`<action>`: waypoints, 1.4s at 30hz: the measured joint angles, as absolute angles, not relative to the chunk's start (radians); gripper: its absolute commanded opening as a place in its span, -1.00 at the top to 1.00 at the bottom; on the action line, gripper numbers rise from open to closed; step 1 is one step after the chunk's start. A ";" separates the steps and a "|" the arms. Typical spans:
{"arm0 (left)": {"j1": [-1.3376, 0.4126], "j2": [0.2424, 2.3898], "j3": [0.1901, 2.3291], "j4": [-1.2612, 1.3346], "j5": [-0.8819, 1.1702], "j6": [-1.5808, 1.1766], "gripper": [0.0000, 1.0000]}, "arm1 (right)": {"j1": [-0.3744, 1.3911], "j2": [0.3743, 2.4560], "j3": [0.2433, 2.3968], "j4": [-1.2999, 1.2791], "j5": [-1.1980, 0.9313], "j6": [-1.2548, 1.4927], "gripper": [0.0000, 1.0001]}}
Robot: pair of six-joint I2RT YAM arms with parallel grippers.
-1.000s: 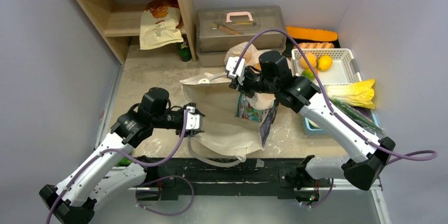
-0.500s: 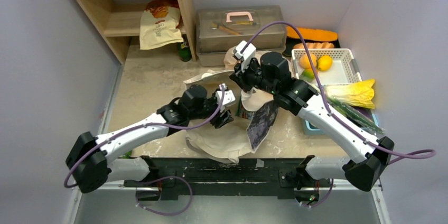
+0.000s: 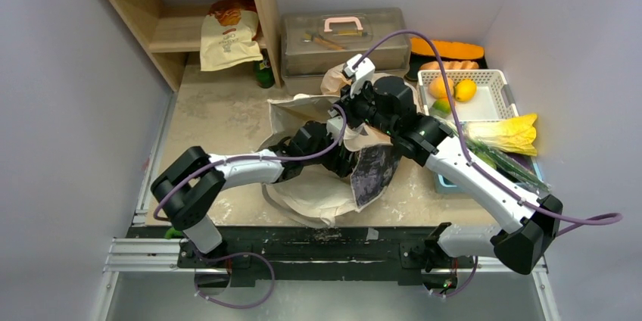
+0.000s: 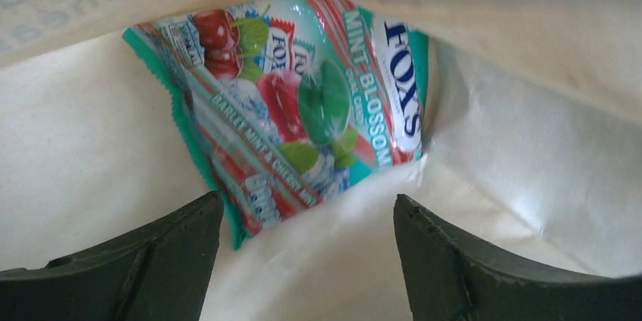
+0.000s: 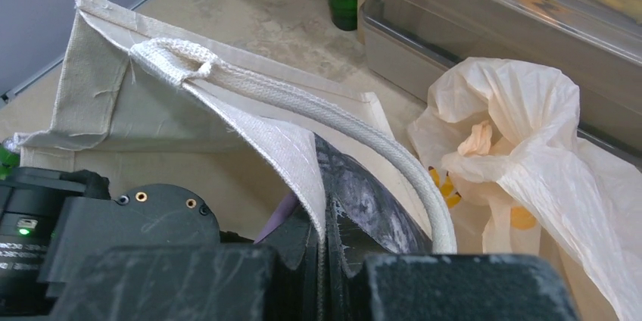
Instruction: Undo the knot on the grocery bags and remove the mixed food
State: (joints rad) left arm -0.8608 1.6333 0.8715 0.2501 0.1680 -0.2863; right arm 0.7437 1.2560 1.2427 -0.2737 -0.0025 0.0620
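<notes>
Two bags share the middle of the table, and the work is on the wrong one for now. The canvas tote lies nearest. The right gripper is clamped tight on the tote's cloth rim and holds the mouth up. The left gripper reaches inside with its fingers spread wide and nothing between them. A striped sweet packet lies just beyond its fingertips.

The grocery bag, thin pale-orange plastic, sits behind the tote at the far side, touching neither arm. Its knot shows as a small peach twist at the top and looks tied. Yellow shapes show through the plastic, though I cannot tell print from fruit.

Some mixed food is already out at the far right: round fruits in a white basket and a long cabbage just beside it.

By my reading, the untying of this bag is not yet begun. What is left is to reach the knot, loosen it, open the bag and lift out whatever it holds.
</notes>
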 measured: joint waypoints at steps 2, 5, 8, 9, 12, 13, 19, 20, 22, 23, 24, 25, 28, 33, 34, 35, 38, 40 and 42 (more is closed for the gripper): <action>-0.861 1.670 0.885 0.289 0.169 -0.331 -0.63 | 0.744 1.256 1.241 -0.266 0.011 0.069 1.00; -0.860 1.732 0.913 0.329 0.151 -0.385 -0.62 | 0.739 1.256 1.241 -0.265 0.017 0.082 1.00; -0.861 1.778 0.925 0.343 0.110 -0.411 -0.60 | 0.739 1.256 1.239 -0.264 0.020 0.096 1.00; -0.861 1.786 0.925 0.344 0.096 -0.410 -0.60 | 0.739 1.256 1.236 -0.263 0.022 0.098 1.00; -0.862 1.789 0.902 0.376 0.062 -0.401 -0.60 | 0.740 1.256 1.234 -0.263 0.036 0.097 1.00; -0.863 1.788 0.887 0.392 0.052 -0.398 -0.60 | 0.741 1.256 1.234 -0.263 0.040 0.096 1.00; -0.873 1.787 0.805 0.430 0.031 -0.367 -0.66 | 0.748 1.227 1.217 -0.269 0.061 0.076 1.00; -0.874 1.788 0.804 0.443 0.034 -0.363 -0.66 | 0.749 1.221 1.216 -0.271 0.062 0.073 1.00; -0.877 1.806 0.806 0.479 0.047 -0.363 -0.63 | 0.752 1.210 1.215 -0.278 0.062 0.067 1.00; -0.880 1.816 0.808 0.488 0.052 -0.363 -0.58 | 0.753 1.209 1.215 -0.281 0.062 0.064 1.00; -0.884 1.834 0.813 0.500 0.056 -0.362 -0.51 | 0.753 1.209 1.215 -0.284 0.062 0.062 1.00; -0.888 1.850 0.822 0.518 0.060 -0.359 -0.42 | 0.753 1.210 1.215 -0.286 0.062 0.059 1.00; -0.893 1.898 0.861 0.550 0.082 -0.358 0.08 | 0.749 1.211 1.215 -0.290 0.062 0.052 1.00; -0.891 1.903 0.868 0.556 0.093 -0.363 1.00 | 0.748 1.212 1.215 -0.292 0.062 0.047 1.00; -0.890 1.892 0.867 0.551 0.099 -0.371 1.00 | 0.748 1.212 1.215 -0.292 0.061 0.047 1.00; -0.888 1.878 0.863 0.542 0.101 -0.377 1.00 | 0.748 1.211 1.215 -0.292 0.061 0.046 1.00; -0.877 1.786 0.825 0.491 0.136 -0.379 1.00 | 0.747 1.210 1.215 -0.292 0.056 0.047 1.00; -0.873 1.680 0.786 0.460 0.163 -0.361 1.00 | 0.742 1.210 1.215 -0.292 0.052 0.049 1.00; -0.876 1.552 0.757 0.425 0.186 -0.329 1.00 | 0.730 1.210 1.215 -0.292 0.046 0.050 1.00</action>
State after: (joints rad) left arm -0.8761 1.5524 0.7570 0.4248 0.1856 -0.3294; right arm 0.7303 1.2098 1.2152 -0.2920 0.0456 0.0498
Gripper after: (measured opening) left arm 0.070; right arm 0.005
